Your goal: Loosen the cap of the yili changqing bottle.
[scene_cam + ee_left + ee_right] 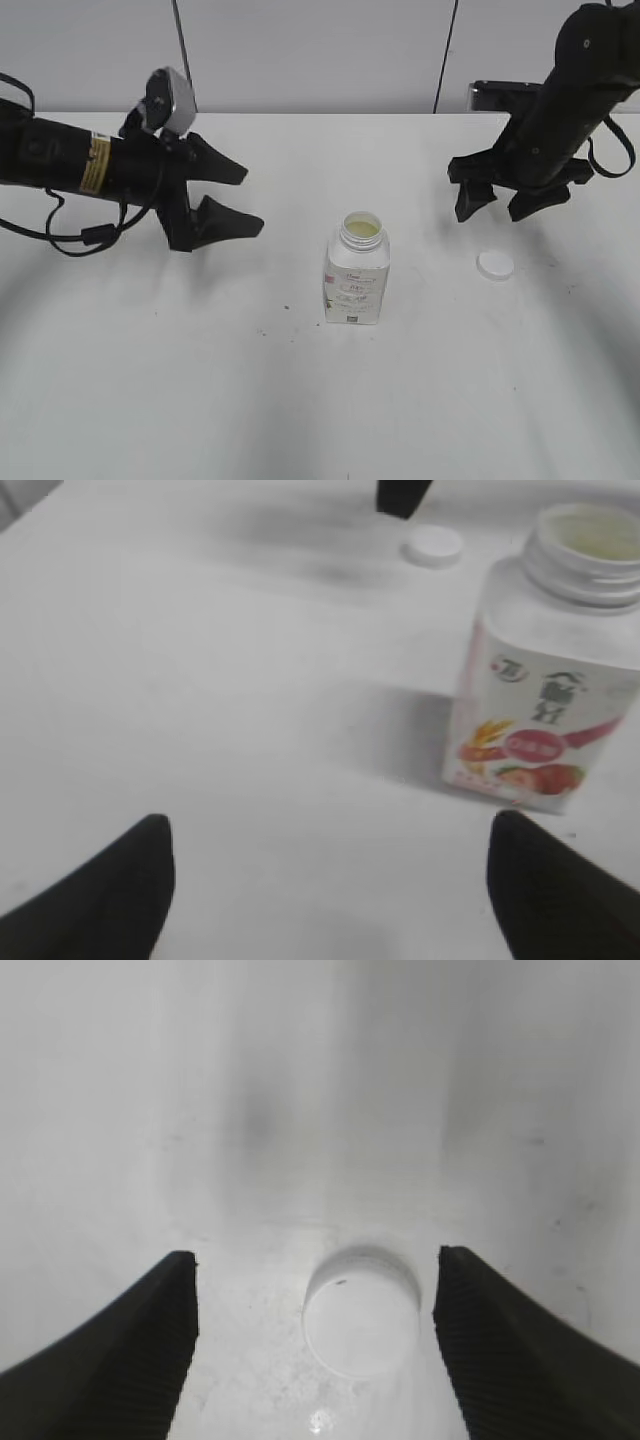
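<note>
Yili changqing bottle (357,272) stands upright, neck uncapped; cap (495,265) lies on the table (150,380) right of it; left gripper (232,200) and right gripper (505,208) both hang spread apart, empty.

Smooth white plastic bottle (357,272) with printed label; smooth matt white plastic cap (495,265); matt white table (300,400), lightly speckled; ribbed black fingers (500,1350).

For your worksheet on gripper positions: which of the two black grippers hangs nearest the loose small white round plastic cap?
The right gripper: the small white round plastic cap lies just below it. The left gripper is across the table.
</note>
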`<state>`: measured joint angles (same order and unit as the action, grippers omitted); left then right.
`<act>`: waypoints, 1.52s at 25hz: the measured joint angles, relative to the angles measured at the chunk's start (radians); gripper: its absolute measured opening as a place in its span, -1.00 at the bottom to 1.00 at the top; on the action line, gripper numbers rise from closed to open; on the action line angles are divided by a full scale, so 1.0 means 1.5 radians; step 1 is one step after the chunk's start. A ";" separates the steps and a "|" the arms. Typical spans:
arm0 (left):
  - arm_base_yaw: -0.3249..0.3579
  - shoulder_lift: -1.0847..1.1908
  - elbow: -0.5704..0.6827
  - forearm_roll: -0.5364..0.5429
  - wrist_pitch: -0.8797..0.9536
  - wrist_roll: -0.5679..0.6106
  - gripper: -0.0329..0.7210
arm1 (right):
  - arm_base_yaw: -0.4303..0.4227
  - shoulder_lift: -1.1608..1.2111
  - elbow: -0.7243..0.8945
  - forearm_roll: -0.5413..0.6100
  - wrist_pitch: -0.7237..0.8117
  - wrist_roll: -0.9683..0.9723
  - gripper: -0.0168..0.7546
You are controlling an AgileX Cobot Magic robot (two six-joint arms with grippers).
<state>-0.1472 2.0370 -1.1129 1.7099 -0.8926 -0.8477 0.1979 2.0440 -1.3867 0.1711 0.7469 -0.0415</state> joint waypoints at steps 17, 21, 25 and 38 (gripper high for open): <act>0.003 -0.112 0.001 -0.225 0.748 -0.033 0.59 | 0.000 -0.011 -0.145 -0.025 0.026 -0.029 0.54; 0.004 -0.131 0.001 -0.440 0.861 0.086 0.59 | 0.000 -0.014 -0.178 -0.074 0.081 -0.030 0.54; 0.004 -0.145 0.001 -0.664 0.937 0.293 0.59 | 0.000 -0.014 -0.216 -0.107 0.153 -0.031 0.54; 0.026 -0.153 -0.029 -0.983 1.237 0.546 0.59 | -0.045 -0.014 -0.257 -0.114 0.307 -0.071 0.51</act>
<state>-0.1083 1.8078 -1.1570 0.2360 0.9623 -0.0282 0.1304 2.0225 -1.7721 0.0000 1.2069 -0.1477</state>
